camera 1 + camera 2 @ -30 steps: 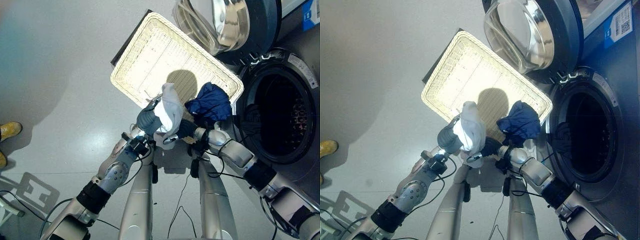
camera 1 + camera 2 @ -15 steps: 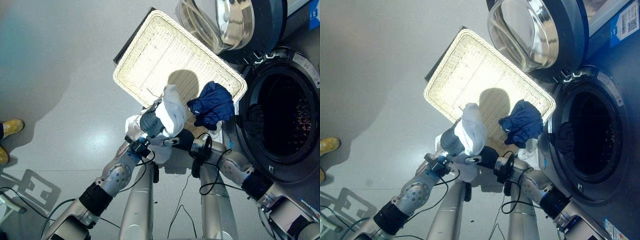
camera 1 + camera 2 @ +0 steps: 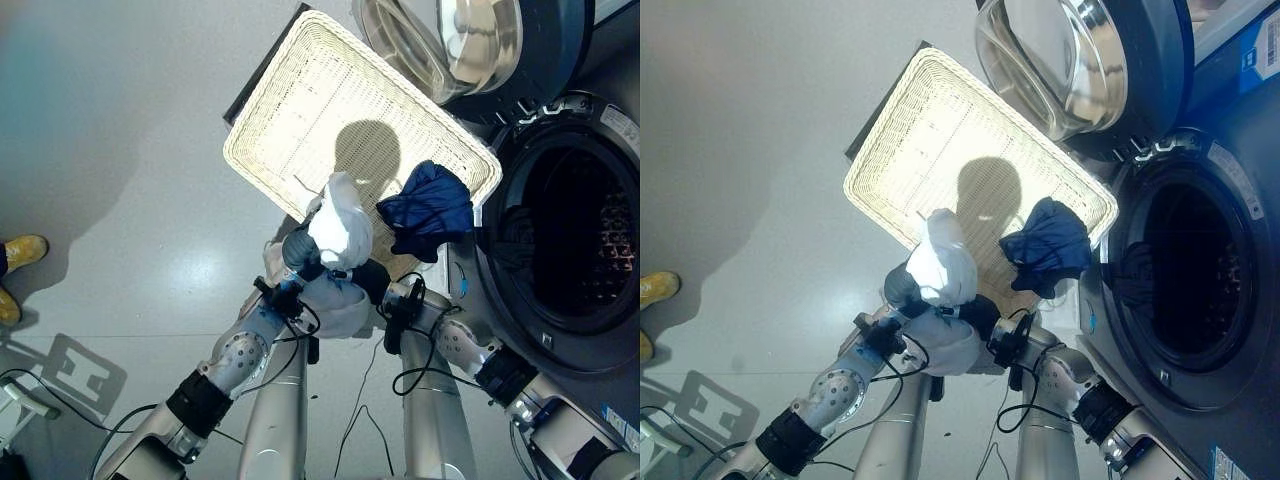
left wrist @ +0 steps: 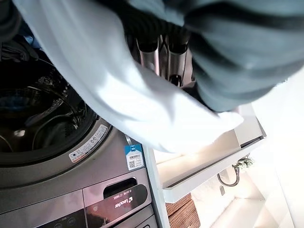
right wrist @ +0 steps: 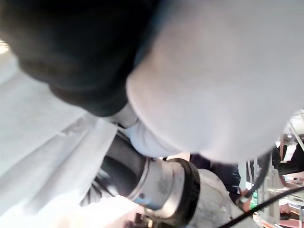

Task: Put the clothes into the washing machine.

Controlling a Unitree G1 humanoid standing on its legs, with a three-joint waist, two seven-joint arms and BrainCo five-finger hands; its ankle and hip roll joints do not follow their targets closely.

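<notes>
A white garment [image 3: 340, 225] is bunched over my left hand [image 3: 298, 247], which is raised above the near rim of the wicker basket [image 3: 300, 110] with its fingers [image 4: 148, 52] curled into the cloth. The garment's lower folds [image 3: 335, 305] hang below my right hand [image 3: 372, 280], which sits just beside and below the left, its fingers hidden in the cloth [image 5: 228, 80]. A navy garment [image 3: 428, 208] lies on the basket's corner nearest the washing machine [image 3: 570, 240]. The machine's round door [image 3: 450, 45] stands open, and dark clothes [image 3: 505, 240] hang inside the drum's mouth.
The basket rests on a grey floor with a dark board under its far edge. The washer's front panel [image 4: 42, 118] is close on the right. A person's yellow shoe [image 3: 22, 255] is at the far left.
My right hand has moved in under the white garment, close to my left hand, and the cloth now hides only its fingers. The navy garment has not moved.
</notes>
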